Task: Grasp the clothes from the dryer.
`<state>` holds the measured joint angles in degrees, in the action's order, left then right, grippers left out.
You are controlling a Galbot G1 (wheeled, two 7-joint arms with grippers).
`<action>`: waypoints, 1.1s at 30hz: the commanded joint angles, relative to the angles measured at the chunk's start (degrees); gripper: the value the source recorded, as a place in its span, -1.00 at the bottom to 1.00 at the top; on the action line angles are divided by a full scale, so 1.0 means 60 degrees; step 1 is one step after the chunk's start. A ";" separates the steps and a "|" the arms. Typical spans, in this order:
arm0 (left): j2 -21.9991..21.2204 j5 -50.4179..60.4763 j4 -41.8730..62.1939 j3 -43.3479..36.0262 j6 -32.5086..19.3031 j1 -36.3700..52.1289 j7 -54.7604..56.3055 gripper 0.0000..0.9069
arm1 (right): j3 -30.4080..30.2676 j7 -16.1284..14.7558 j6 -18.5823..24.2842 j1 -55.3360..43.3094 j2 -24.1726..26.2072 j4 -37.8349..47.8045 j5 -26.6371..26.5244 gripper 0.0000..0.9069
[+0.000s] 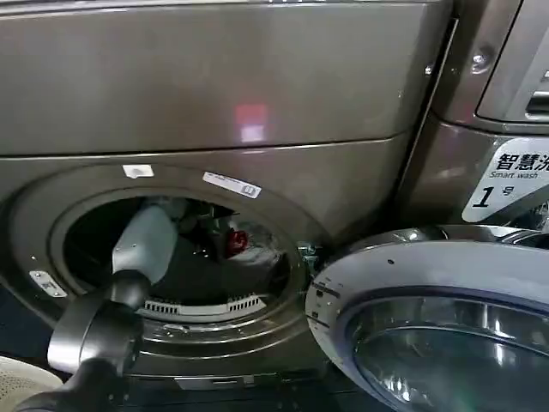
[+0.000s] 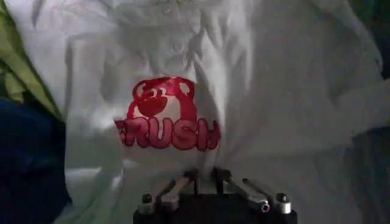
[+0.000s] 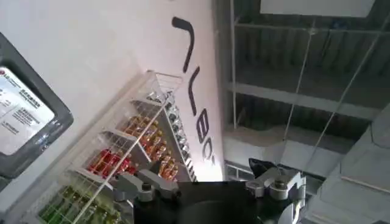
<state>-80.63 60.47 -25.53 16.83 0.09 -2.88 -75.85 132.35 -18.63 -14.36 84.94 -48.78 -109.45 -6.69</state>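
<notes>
- The left arm (image 1: 129, 283) is built from chunky rounded sections: a glossy dark grey, almost black cylindrical joint nearest the body, then a pale grey-white tapered forearm shell.
- A thin seam runs across the pale shell, with a small dark dot set in it.
- The left gripper (image 2: 204, 179), seen from the left wrist view, has a black block base, with slim dark metal linkage bars running forward from it.
- Silver round-headed bolts sit at each outer corner of that base.
- The right gripper (image 3: 210, 182) in its own wrist view shows the same black body, flanked by grey metal brackets with silver screw heads on each side.
</notes>
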 commanded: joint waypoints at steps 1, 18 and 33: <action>-0.0001 -0.0136 -0.0012 -0.0032 0.0052 0.0000 0.0137 -1.00 | -0.0003 0.0006 0.0007 -0.0001 -0.0010 0.0017 -0.0005 1.00; 0.0265 -0.4140 -0.2765 -0.1158 0.3141 -0.1184 0.3432 -1.00 | -0.0204 0.0026 0.0027 -0.0196 -0.0065 0.0070 0.0014 1.00; -0.0171 -0.8099 -0.5688 -0.0816 0.4498 -0.2611 0.9456 -1.00 | -0.0261 0.0036 0.0110 -0.0235 -0.0071 0.0110 0.0010 1.00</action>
<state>-80.65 28.81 -48.59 10.49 22.39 -13.80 -43.13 131.09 -18.48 -13.73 83.83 -49.24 -108.79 -6.64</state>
